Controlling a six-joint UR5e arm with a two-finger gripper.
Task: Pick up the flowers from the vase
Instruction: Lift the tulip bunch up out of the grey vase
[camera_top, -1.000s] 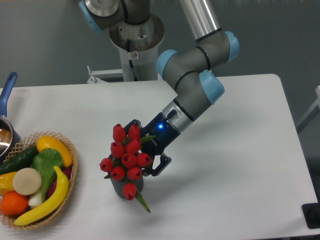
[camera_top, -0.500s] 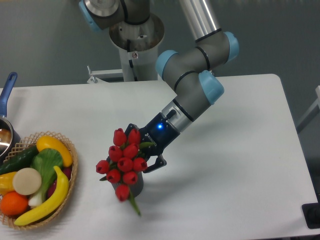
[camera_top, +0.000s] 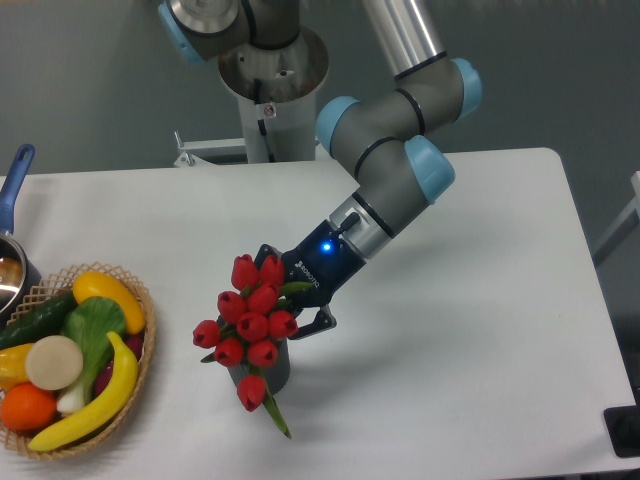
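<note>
The flowers (camera_top: 250, 322), a bunch of red tulip buds with green stems, stand in the small dark grey vase (camera_top: 279, 371) at the front middle of the white table (camera_top: 470, 300). The bunch leans left and forward, with one bud and a leaf hanging over the vase's front. My gripper (camera_top: 287, 306) reaches in from the upper right and its dark fingers (camera_top: 318, 319) are closed around the bunch just above the vase's mouth. The fingertips are hidden behind the buds.
A wicker basket (camera_top: 140, 350) with banana, orange, cucumber and other produce stands at the front left. A blue-handled pot (camera_top: 12, 200) is at the left edge. The metal robot pedestal (camera_top: 270, 90) rises behind the table.
The fingers have closed in on the bunch. The flowers have tilted left and forward, and the lowest bud now hangs lower over the vase. The arm shifted slightly right.
</note>
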